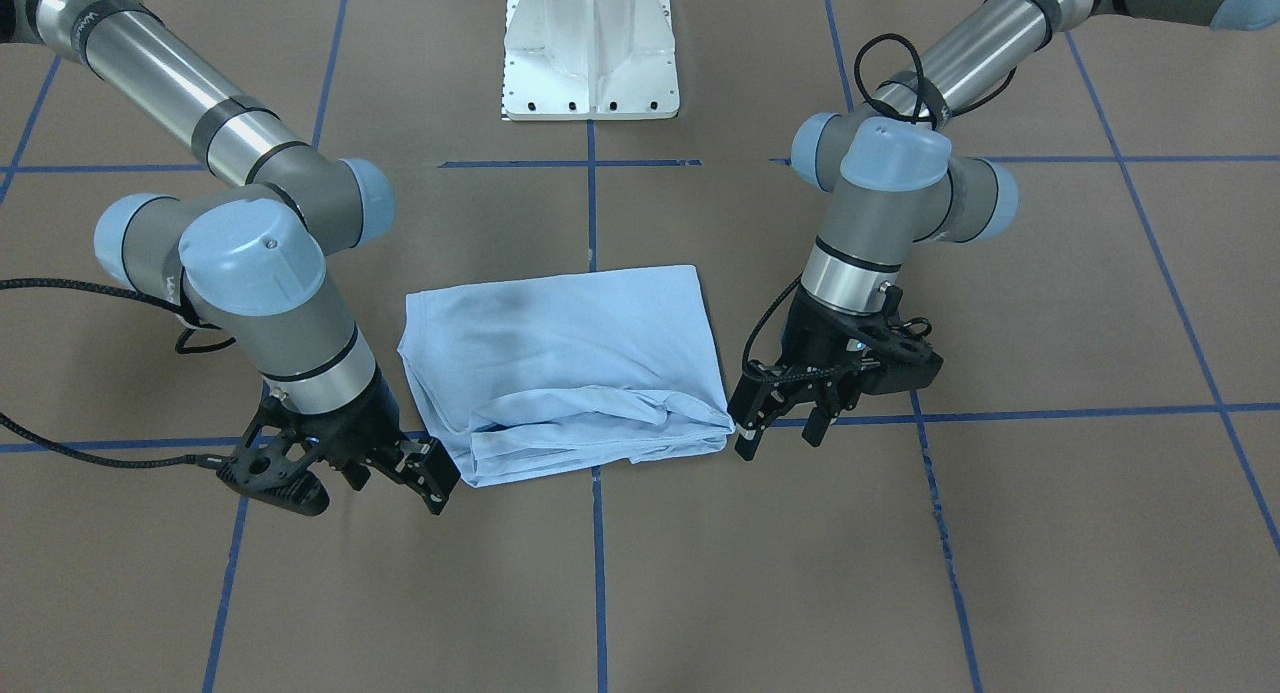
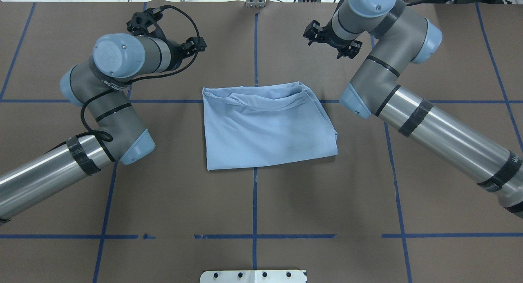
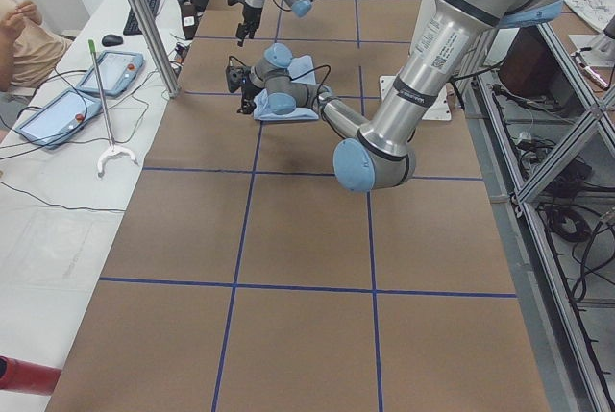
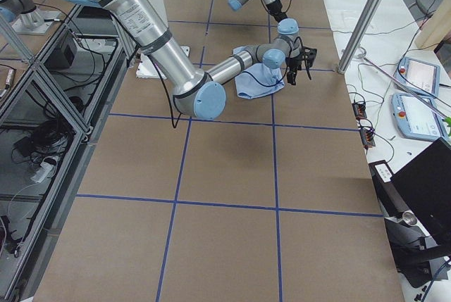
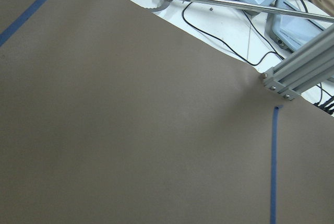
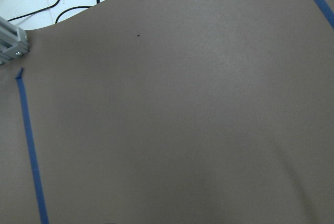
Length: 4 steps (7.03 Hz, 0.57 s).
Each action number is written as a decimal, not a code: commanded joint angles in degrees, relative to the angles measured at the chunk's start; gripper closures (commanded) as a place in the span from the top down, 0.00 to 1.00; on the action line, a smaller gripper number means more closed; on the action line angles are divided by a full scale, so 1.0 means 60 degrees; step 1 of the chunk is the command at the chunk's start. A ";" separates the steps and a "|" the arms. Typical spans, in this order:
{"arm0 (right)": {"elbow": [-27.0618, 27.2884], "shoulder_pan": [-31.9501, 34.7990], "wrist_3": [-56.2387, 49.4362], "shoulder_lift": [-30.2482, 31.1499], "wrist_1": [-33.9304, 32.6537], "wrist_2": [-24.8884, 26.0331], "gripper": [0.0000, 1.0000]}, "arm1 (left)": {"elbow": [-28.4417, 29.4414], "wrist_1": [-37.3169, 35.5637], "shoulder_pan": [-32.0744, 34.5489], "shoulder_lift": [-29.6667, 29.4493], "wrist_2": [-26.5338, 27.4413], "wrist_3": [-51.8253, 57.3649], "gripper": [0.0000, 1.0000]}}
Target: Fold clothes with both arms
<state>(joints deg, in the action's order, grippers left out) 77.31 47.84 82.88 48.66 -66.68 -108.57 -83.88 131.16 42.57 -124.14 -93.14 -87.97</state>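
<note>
T-shirt (image 1: 560, 343) folded; sleeves, neck hidden in folds. Right gripper (image 1: 432, 476) seen edge-on beside T-shirt corner, finger gap unclear. Left gripper (image 1: 778, 433): fingers visible past own wrist in overhead view. Side views: both grippers too small to judge. White base (image 1: 590, 53) cut by picture edge. Person (image 3: 19, 47) cut by left edge.

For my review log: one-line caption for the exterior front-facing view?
Folded light blue T-shirt on the brown table, left gripper and right gripper flanking it, both empty.
</note>
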 commanded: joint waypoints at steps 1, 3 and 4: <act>0.1539 -0.0791 0.0936 0.0545 -0.0048 0.0106 0.00 | -0.0697 0.0009 -0.0019 0.0226 -0.0253 -0.0089 1.00; 0.1823 -0.1815 0.0937 0.0927 -0.0048 0.1038 0.00 | -0.0727 0.0009 -0.0034 0.0240 -0.0283 -0.0046 1.00; 0.1706 -0.2067 0.0937 0.0841 -0.0063 0.1248 0.00 | -0.0727 0.0009 -0.0034 0.0255 -0.0283 -0.0089 1.00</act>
<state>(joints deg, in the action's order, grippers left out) 87.79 37.98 88.42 53.71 -66.99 -103.41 -88.19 131.22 42.38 -122.71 -94.80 -88.35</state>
